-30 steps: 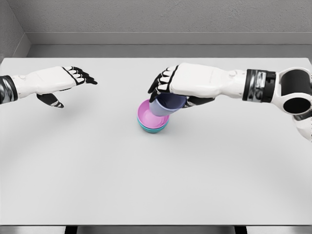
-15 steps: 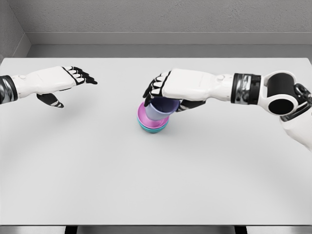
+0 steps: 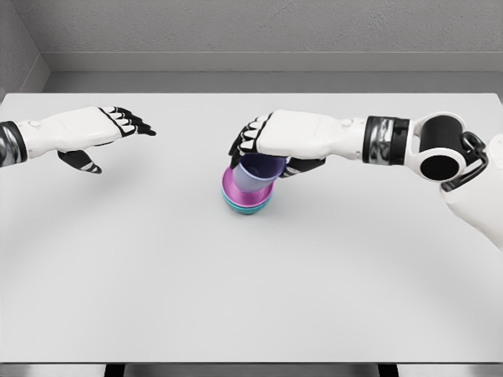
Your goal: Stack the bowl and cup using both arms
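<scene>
Two bowls already sit nested near the middle of the desk: a pink bowl inside a teal bowl, of which only the lower rim shows. The right hand holds a lavender cup directly over them, fingers curled around the cup's upper wall and clamped on it from above.

Over the last second the right arm has slid the cup leftward and downward. A second ago the cup hung tilted just right of the stack, its base only overlapping the pink rim; now it looks lower and more centred, its bottom sunk inside the pink bowl's opening. Whether the base actually touches the bowl's floor cannot be told from this view, since the cup's own wall hides it. The cup leans a little, mouth toward the upper right.

That shift suggests the placing step is nearly finished: what seems left is to settle the cup and let go. A release while it leans could tip it against the pink rim.

The left hand hovers well apart at the left side of the desk, unchanged across the three moments, fingers extended and relaxed, thumb hanging below, holding nothing.
</scene>
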